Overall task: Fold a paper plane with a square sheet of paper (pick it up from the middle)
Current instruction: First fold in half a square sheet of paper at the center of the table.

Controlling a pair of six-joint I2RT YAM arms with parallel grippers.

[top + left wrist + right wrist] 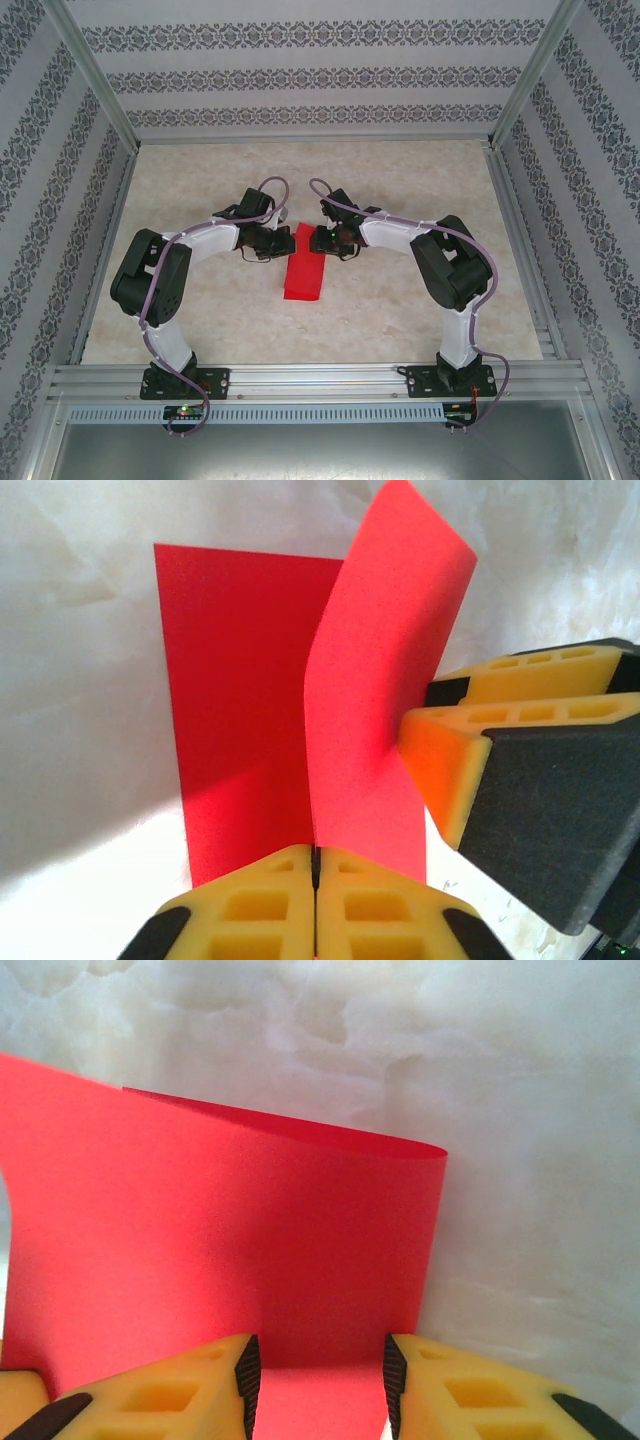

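the square sheet of paper (pixel 303 266) is seen near the middle of the pale marbled counter (pixel 400 330), between the two arms, as a narrow red shape. from the left wrist view one part of it (pixel 240 700) is laid flat on the counter while the other part is lifted into an upright, slightly curved flap (pixel 385 670); the two parts are joined along a crease. the left end effector (pixel 316 865) is shown with its yellow fingers pressed together, and the free edge of the flap is pinched between them. the right end effector (pixel 318 1345) is held with its fingers apart, red paper being visible in the gap between them, and the raised flap is curled up just in front of it. in the left wrist view its fingertips (pixel 440 750) are set against the far side of the flap. both end effectors are placed at the far end of the sheet, close to each other.
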